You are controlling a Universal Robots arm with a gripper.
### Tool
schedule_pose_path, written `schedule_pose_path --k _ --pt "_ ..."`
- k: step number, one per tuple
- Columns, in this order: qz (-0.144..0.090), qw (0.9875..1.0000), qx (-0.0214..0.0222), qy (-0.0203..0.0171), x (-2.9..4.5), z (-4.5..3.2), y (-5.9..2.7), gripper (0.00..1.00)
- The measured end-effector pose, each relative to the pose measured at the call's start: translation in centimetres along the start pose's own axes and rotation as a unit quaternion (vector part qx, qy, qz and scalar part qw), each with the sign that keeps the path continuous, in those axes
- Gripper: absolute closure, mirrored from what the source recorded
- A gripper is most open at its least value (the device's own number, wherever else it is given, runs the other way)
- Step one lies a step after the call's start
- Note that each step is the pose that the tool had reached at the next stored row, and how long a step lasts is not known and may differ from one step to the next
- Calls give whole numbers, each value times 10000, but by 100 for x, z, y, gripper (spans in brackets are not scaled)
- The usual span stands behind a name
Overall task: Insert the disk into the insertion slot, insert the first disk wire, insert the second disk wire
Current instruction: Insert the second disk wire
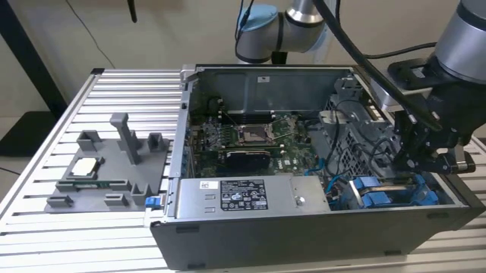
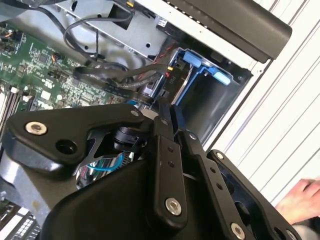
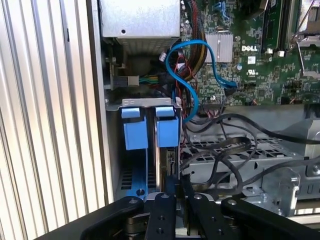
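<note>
disk (image 3: 159,165): stands on edge in the drive bay, thin silver edge up between blue caddy tabs; in the first wrist view it sits right under the gripper tips. In the exterior view the blue caddy shows at the case's front corner on the exterior view's right (image 1: 379,193).
insertion slot (image 2: 210,95): grey metal bay with blue rails, at the case's corner by the side wall; disk looks seated in it, how deep can't be told.
gripper (image 3: 174,186): black fingers close together over the disk's top edge, tips at or touching it; whether they clamp it can't be told. In the exterior view it hangs over the bay (image 1: 414,165).
blue cable (image 3: 187,75): loops from the board area down beside the bay; its end near the disk is hidden behind the caddy.
black cables (image 3: 225,150): bundle lying across the metal cage just beside the bay.
power supply (image 1: 251,196): grey box with white stickers along the case's front edge, beside the bay.
motherboard (image 1: 251,139): green, on the case floor, mid case.
case (image 1: 304,239): open, lying on its side on the slatted table (image 1: 76,227).
grey fixture (image 1: 106,170): on the table's side at the exterior view's left, well apart from the case.
hand (image 2: 302,200): a person's hand on the table edge in the second wrist view, outside the case.
</note>
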State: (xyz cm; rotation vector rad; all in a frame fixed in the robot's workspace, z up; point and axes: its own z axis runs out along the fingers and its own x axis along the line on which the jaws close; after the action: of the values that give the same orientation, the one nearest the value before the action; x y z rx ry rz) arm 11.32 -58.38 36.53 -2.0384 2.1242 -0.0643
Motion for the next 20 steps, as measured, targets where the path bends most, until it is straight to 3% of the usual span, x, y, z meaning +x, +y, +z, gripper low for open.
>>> schedule_pose_path --k 10,17,20 --pt "-11 10000 92 1 0 76 88 84" --pt "-23 9998 207 -4 2 121 138 84" --pt "-30 9996 280 -9 5 151 144 84"
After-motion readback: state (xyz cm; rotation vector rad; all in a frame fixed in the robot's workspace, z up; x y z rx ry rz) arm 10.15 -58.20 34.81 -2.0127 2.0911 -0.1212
